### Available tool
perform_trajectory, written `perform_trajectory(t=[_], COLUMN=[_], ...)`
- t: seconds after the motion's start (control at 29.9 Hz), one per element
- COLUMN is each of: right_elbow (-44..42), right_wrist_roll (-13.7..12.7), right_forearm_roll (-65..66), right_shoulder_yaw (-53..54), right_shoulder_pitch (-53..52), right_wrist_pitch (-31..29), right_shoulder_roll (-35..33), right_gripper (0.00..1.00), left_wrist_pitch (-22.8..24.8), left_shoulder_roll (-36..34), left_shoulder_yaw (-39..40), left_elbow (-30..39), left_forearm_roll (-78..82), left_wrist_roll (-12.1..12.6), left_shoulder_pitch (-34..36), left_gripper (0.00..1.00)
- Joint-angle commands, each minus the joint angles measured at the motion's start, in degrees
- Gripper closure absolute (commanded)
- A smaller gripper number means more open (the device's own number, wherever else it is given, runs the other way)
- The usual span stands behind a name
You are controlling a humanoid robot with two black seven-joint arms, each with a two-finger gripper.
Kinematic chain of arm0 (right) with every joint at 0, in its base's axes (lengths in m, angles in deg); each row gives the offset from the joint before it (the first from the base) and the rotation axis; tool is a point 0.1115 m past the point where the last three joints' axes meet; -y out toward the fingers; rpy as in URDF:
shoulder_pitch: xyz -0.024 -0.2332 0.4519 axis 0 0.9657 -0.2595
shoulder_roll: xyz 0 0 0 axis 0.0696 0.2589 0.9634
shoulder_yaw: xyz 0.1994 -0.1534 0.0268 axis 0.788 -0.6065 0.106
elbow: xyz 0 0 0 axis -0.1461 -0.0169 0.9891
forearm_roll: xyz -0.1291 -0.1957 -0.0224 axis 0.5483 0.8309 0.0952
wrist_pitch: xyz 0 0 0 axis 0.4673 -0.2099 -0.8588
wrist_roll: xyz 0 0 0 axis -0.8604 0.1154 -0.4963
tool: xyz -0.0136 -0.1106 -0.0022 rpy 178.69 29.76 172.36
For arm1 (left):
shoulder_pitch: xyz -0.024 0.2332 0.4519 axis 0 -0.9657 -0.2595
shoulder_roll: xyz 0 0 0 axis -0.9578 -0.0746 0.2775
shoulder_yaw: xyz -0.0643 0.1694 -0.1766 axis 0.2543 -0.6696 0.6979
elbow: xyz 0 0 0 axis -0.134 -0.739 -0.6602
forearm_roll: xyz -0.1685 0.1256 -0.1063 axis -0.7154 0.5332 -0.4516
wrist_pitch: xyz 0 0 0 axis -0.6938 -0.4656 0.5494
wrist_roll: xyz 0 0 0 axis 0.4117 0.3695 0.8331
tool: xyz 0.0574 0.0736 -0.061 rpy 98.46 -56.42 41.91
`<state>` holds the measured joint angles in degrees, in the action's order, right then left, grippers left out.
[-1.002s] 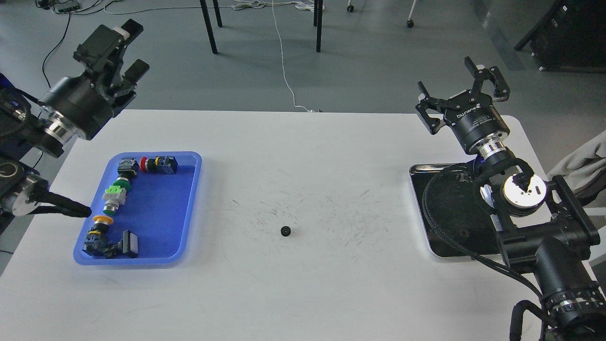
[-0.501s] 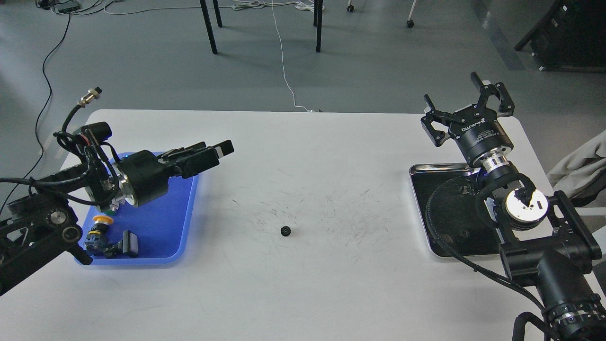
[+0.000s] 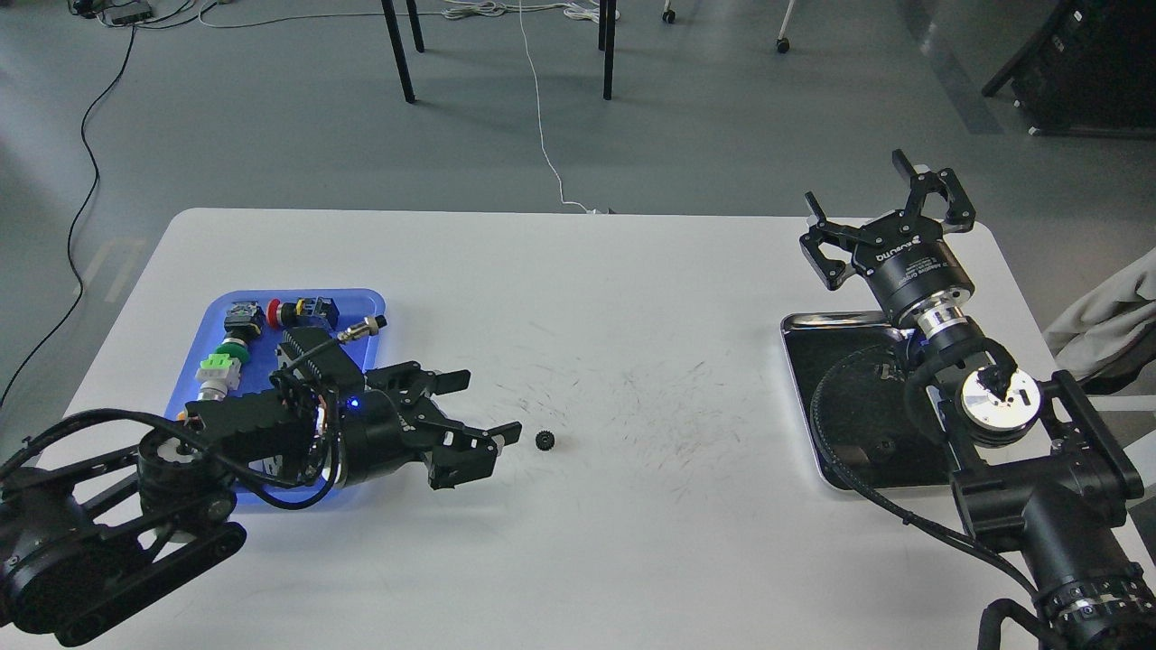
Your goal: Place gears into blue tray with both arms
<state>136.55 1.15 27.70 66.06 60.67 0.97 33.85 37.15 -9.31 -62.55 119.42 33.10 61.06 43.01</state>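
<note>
the left gripper hung with fingers apart, the gear lying loose on the table just beyond its tips, the blue tray behind it held no gear, right gripper spread and empty.

Black arms, silver discs, blk cables.

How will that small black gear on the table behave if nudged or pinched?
The gear looks rigid and light, so a nudge from the open left gripper would probably slide it. Lying flat, it seems unlikely to roll. Its small size may make pinching fiddly.
</note>
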Motion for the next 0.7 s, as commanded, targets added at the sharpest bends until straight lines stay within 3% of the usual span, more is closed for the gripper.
perform_trajectory(t=[0.0, 0.47, 0.67], right_elbow=[-0.3, -4.1, -4.1], right_wrist_roll=[0.1, -0.2, -0.4], right_forearm_roll=[0.0, 0.1, 0.2], right_shoulder_yaw=[-0.1, -0.9, -1.9], right_shoulder_pitch=[0.0, 0.2, 1.5], right_wrist_pitch=[0.1, -0.4, -0.6], right_shoulder_roll=[0.3, -1.9, -2.4], right_gripper=[0.03, 0.03, 0.03], left_wrist_pitch=[0.4, 1.9, 1.7], left_shoulder_roll=[2.0, 10.7, 14.2], left_shoulder_yaw=[-0.5, -1.5, -4.8], left_elbow=[-0.6, -9.4, -13.5], left_forearm_roll=[3.7, 6.2, 6.2], left_wrist_roll=[0.3, 0.5, 0.5], left_shoulder_pitch=[0.1, 1.9, 3.4], left_gripper=[0.02, 0.07, 0.13])
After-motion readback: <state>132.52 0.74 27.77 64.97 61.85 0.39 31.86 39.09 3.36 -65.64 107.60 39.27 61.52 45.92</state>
